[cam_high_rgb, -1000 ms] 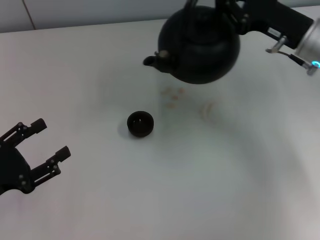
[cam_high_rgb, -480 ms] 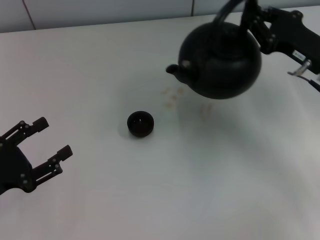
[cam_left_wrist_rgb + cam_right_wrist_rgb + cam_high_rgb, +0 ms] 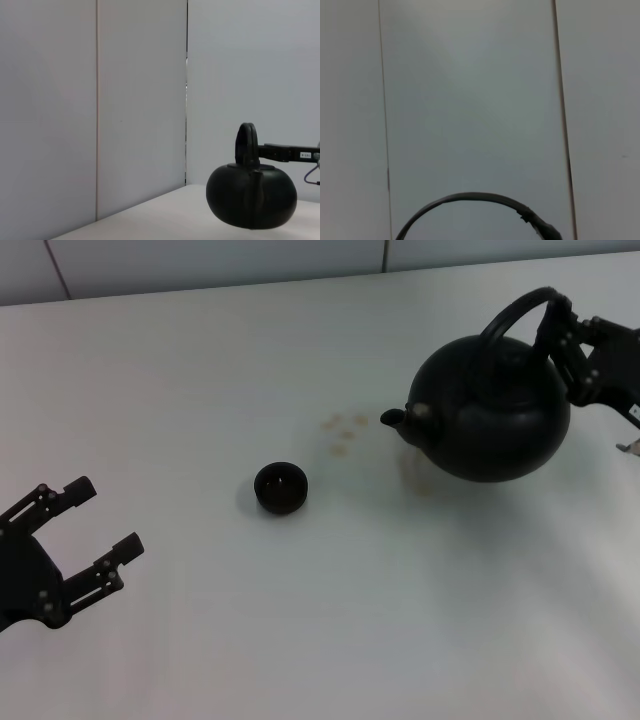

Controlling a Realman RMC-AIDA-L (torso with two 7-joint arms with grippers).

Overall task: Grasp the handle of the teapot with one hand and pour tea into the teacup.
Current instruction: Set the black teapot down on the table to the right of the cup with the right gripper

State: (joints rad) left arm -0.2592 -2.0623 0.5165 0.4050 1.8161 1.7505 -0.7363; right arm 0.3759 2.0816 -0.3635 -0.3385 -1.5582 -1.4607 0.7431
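Note:
The black teapot (image 3: 495, 420) is at the right, upright, its spout pointing left toward the teacup (image 3: 280, 488), well apart from it. My right gripper (image 3: 560, 325) is shut on the arched handle (image 3: 515, 312) near its top. I cannot tell whether the pot rests on the table or hangs just above it. The left wrist view shows the teapot (image 3: 252, 197) and its handle (image 3: 247, 145) from the side. The right wrist view shows only the handle's arc (image 3: 475, 199). The small dark teacup stands near the table's middle. My left gripper (image 3: 110, 515) is open and empty at the lower left.
The white table (image 3: 300, 640) has a few faint brownish spots (image 3: 345, 435) between cup and teapot. A pale panelled wall (image 3: 200, 260) runs along the table's far edge.
The right gripper has carried the teapot rightward and down, away from the teacup, and the pot has come back upright. The left arm and the cup have not moved.

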